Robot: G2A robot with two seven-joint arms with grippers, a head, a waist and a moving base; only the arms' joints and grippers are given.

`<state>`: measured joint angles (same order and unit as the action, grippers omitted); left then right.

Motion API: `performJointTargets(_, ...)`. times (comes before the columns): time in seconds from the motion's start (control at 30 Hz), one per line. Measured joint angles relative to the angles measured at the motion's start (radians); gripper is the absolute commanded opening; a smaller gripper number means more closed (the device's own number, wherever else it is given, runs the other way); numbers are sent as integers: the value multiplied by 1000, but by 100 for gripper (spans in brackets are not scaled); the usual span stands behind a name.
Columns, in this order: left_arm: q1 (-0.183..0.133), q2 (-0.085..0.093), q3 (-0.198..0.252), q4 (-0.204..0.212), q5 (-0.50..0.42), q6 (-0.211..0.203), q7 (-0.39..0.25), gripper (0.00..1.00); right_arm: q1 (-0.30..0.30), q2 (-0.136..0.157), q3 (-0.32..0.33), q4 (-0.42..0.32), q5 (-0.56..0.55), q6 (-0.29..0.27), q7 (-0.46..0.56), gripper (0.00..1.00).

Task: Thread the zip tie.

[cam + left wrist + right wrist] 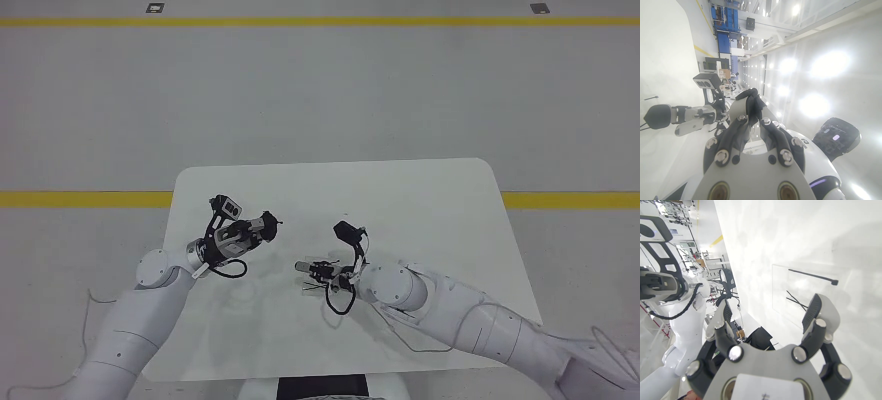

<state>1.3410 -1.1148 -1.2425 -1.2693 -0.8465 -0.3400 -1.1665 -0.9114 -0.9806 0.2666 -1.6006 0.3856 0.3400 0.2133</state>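
top view, we see the left end effector (272, 223) and right end effector (302, 267) near each other over the white worktop (430, 200), left wrist view, left fingers (751, 99) pressed together, right wrist view, right fingers (813, 308) spread, black zip tie (813, 276) flat on the worktop ahead of them, untouched
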Motion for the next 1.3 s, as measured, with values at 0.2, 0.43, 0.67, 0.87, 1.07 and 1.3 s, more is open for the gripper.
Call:
performJointTargets(0.2, 0, 0, 0, 0, 0, 0, 0, 0, -6, -14, 10, 5, -30, 0, -26, 100)
performJointTargets(0.43, 0, 0, 0, 0, 0, 0, 0, 0, -9, -25, 13, 33, -57, 0, -47, 100)
performJointTargets(0.67, 0, 0, 0, 0, 0, 0, 0, 0, -6, -34, 11, 51, -75, 0, -66, 100)
performJointTargets(0.87, 0, 0, 0, 0, 0, 0, 0, 0, -1, -43, 3, 64, -97, 0, -98, 100)
performJointTargets(1.07, 0, 0, 0, 0, 0, 0, 0, 0, 5, -50, -4, 72, -113, 0, -111, 100)
performJointTargets(1.3, 0, 0, 0, 0, 0, 0, 0, 0, 16, -61, -19, 92, -122, 0, -109, 100)
